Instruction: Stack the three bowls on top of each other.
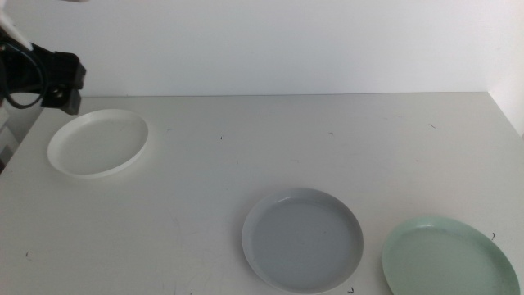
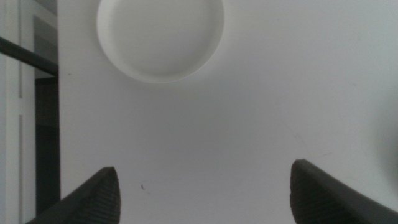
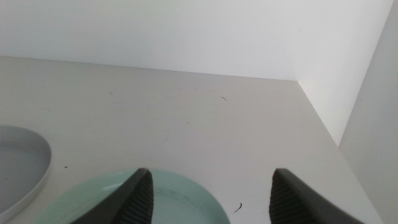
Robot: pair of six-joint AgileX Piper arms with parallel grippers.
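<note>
Middle view is showing us three bowls lying apart on the pale table (image 1: 246,156), none of them stacked yet. The white bowl (image 1: 98,142) is sitting far and to the left, the pale grey-blue bowl (image 1: 302,238) is resting near the front edge a little right of centre, and the mint green bowl (image 1: 450,256) is lying just to its right, close beside it but not touching, with its near rim running out of the picture. We are seeing the left pincer (image 1: 72,88) hanging at the far left, just beyond the white bowl's far-left rim and apart from it. In the left wrist view the left pincer (image 2: 205,193) is standing released, its two dark jaws spread wide with nothing between them, and the white bowl (image 2: 160,37) is lying ahead of it on the bare table (image 2: 249,124), empty and upright. In the right wrist view the right pincer (image 3: 208,193) is standing part open and gripping nothing; it is hovering over the mint green bowl (image 3: 174,193), whose far rim is showing between the jaws, while the edge of the pale grey-blue bowl (image 3: 22,162) is peeking in beside it. The right arm itself is not appearing in the middle view.
</note>
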